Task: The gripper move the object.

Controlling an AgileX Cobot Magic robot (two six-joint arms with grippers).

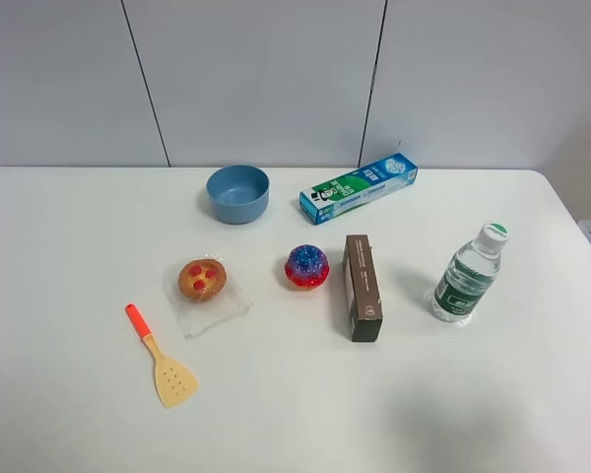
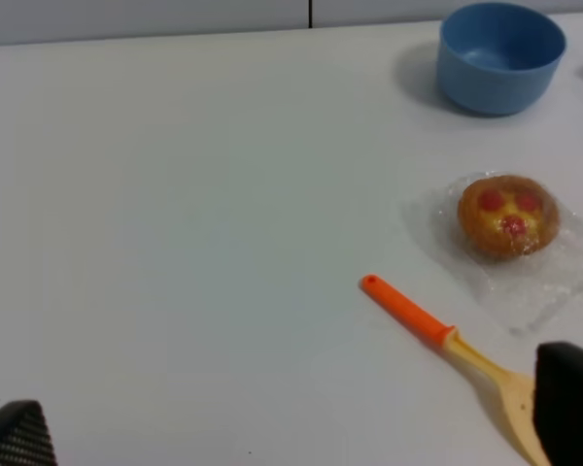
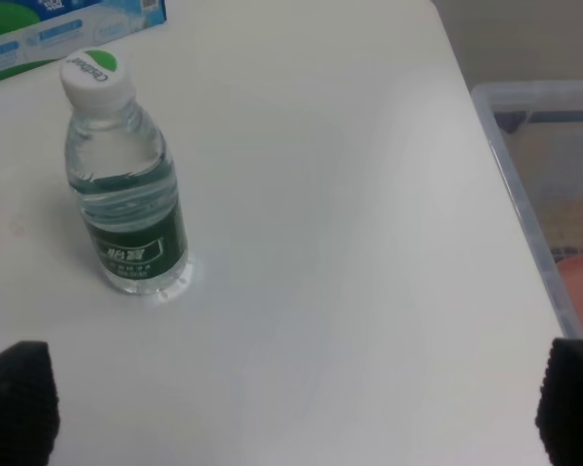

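Note:
The pastry (image 1: 202,279) is round and golden-brown with red spots, sealed in a clear wrapper, and lies on the white table (image 1: 69,236) left of centre. It also shows in the left wrist view (image 2: 507,215), some way ahead of my left gripper (image 2: 291,427). That gripper is open and empty, with only its black fingertips (image 2: 568,408) showing. My right gripper (image 3: 293,403) is also open and empty, hovering near the water bottle (image 3: 124,184). Neither gripper shows in the exterior high view.
An orange-handled spatula (image 1: 161,357) lies just in front of the pastry. A blue bowl (image 1: 237,193), a toothpaste box (image 1: 359,187), a shiny red-and-blue ball (image 1: 306,266), a brown box (image 1: 361,287) and the bottle (image 1: 467,274) stand around. A plastic bin (image 3: 544,184) sits beyond the table's right edge.

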